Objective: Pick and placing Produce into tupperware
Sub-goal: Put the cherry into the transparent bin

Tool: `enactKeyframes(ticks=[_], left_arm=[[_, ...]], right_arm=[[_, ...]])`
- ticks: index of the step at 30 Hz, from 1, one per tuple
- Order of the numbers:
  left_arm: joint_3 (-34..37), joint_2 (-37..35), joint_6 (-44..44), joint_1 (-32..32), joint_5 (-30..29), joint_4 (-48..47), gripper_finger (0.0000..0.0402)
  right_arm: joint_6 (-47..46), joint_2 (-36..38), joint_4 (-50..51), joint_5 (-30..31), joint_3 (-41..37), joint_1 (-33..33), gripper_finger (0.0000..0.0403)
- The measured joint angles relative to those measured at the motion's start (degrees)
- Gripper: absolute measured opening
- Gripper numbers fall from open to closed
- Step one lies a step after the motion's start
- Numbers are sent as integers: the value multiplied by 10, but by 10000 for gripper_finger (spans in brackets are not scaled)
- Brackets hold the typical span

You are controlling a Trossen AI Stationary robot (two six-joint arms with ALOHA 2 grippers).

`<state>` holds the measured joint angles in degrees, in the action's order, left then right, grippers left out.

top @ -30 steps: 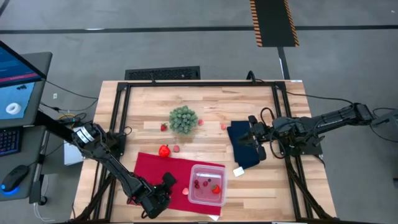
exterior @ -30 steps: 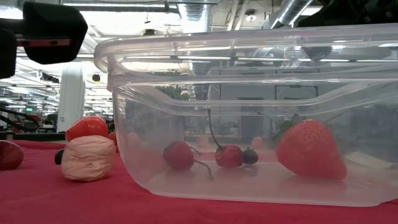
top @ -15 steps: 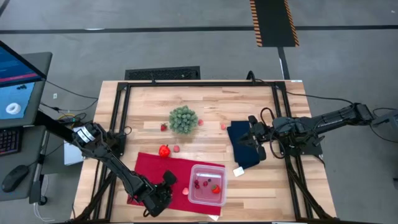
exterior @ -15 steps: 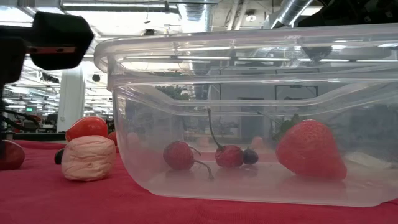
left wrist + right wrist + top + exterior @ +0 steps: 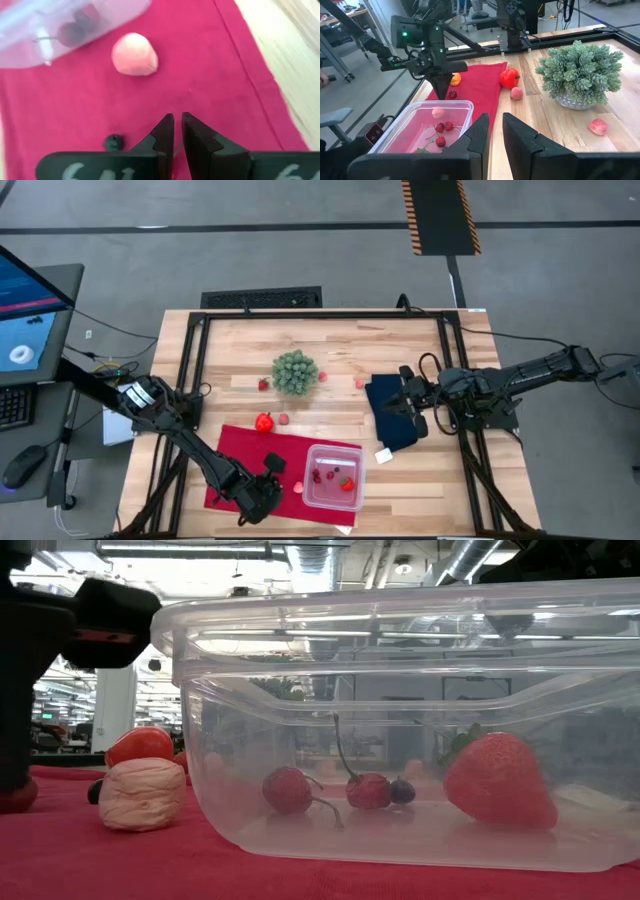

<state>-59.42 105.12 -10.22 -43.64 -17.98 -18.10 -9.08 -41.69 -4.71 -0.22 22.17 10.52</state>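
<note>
We hold our left gripper [image 5: 262, 495], fingers pressed together with nothing in them, low over the red cloth [image 5: 235, 452], with the pink fruit [image 5: 134, 54] just ahead, beside the tupperware [image 5: 333, 477] to its right.

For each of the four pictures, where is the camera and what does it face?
High: above the table, looking down; both arms show.
Low: at table height, against the tupperware; left arm at its edge.
Left wrist: over the red cloth, own shut fingers.
Right wrist: faces across the table; own fingers.
All show the tupperware.
</note>
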Motion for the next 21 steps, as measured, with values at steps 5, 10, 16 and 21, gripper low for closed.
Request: enactKeyframes(ticks=[5,10,16,21], left_arm=[[0,0,9,-1,16,-6,29],[0,0,-1,-8,11,1,35],[0,0,-9,-10,8,9,66],[0,0,-17,-15,8,0,98]], right_arm=[[0,0,0,0,0,0,77],[0,0,0,0,0,0,77],[0,-13,-2,0,0,0,77],[1,-44,-22,0,0,0,77]])
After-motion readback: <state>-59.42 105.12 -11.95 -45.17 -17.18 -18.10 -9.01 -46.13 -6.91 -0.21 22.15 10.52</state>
